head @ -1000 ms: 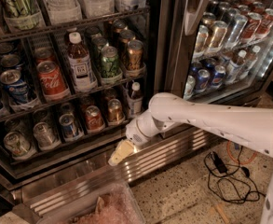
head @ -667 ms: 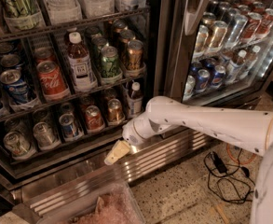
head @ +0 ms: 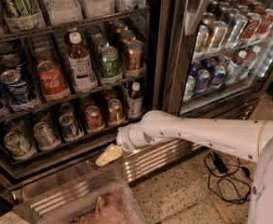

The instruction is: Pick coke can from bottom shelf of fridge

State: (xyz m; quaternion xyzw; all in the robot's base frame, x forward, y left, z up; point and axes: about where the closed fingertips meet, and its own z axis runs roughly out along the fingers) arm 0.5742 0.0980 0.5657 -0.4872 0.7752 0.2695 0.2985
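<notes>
The fridge stands open on the left side. Its bottom shelf is a dark wire rack holding a row of cans. The coke can is small and red and stands upright near the middle of that shelf. A blue-and-silver can is on its left and a copper-orange can on its right. My gripper, with a cream tip, hangs in front of the shelf's front edge, below and slightly right of the coke can, not touching it. It holds nothing that I can see.
A larger Coca-Cola can and bottles stand on the shelf above. Silver cans fill the bottom shelf's left side. The ribbed steel grille runs below. The right glass door is closed. Black cables lie on the floor. A clear bin sits at the bottom.
My arm has moved the gripper to the left and slightly lower along the shelf's front edge, closer to the coke can. The cans have not moved.
</notes>
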